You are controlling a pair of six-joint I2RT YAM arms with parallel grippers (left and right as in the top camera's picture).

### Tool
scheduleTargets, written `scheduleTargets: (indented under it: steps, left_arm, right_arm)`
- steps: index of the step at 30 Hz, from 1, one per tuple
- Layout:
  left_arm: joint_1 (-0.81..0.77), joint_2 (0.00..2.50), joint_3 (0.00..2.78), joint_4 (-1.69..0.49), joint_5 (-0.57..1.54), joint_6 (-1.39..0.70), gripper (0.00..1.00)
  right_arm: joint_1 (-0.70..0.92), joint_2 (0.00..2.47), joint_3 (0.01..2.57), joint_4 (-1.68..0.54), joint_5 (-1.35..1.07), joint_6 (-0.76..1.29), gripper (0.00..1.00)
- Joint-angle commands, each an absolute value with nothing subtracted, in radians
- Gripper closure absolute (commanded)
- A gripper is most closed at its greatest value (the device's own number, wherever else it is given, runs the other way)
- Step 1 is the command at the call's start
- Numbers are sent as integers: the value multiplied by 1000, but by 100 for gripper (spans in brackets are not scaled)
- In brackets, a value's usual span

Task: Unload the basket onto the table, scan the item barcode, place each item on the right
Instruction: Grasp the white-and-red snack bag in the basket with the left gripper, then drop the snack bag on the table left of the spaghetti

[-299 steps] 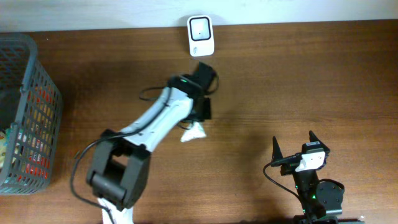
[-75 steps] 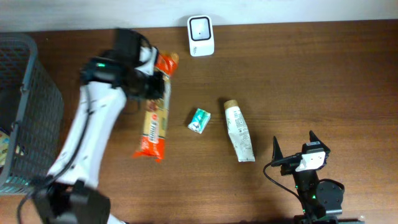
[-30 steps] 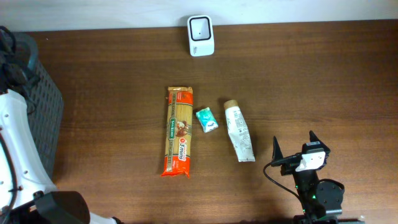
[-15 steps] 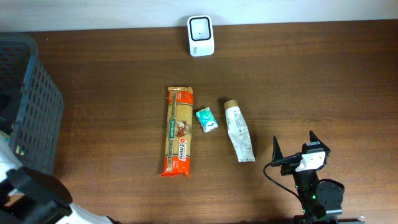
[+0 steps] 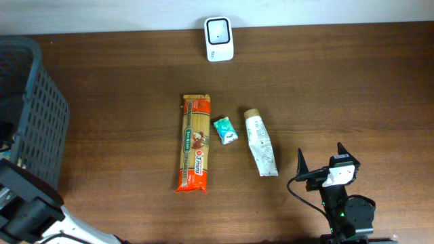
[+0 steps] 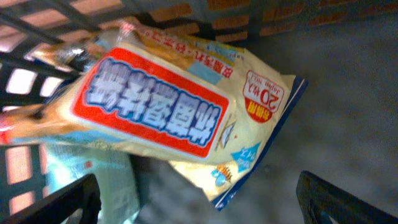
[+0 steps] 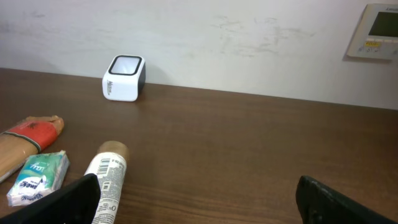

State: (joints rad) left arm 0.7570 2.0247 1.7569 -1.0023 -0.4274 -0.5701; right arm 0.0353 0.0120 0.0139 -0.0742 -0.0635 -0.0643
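Left tool: jaws wide, empty, above a pack of wipes inside the basket. Desk centre: pasta packet, green packet and tube, side by side. Scanner: far edge. Right tool: jaws wide, empty.

Yellow wipes packet: white-edged blue East Asian characters, upside down, on a red panel; corner badge illegible.
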Motion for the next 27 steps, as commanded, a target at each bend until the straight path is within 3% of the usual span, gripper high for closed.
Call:
scheduleTargets:
  steps: [1, 8, 10, 11, 12, 13, 19, 27]
  left_arm:
    - [781, 2045, 1677, -933, -446, -591, 1]
    - [849, 2048, 1492, -716, -473, -588, 0]
    - [852, 2048, 1462, -662, -472, -540, 24]
    - [852, 2048, 1461, -658, -472, -529, 61]
    - [852, 2048, 1461, -658, -472, -525, 84]
    - [852, 2048, 1461, -659, -472, -522, 100]
    - [793, 1924, 1465, -673, -440, -439, 100]
    - [575, 1415, 1536, -567, -432, -439, 100]
  right_arm:
    - [33, 6, 6, -75, -55, -66, 1]
    - [33, 6, 6, -75, -55, -66, 1]
    - [33, 6, 6, -75, -55, -66, 1]
    - [33, 6, 6, -75, -55, -66, 1]
    - [33, 6, 6, -75, -55, -66, 1]
    - [33, 6, 6, -75, -55, -66, 1]
    - [33, 6, 6, -75, -55, -66, 1]
    - [33, 6, 6, -75, -55, -66, 1]
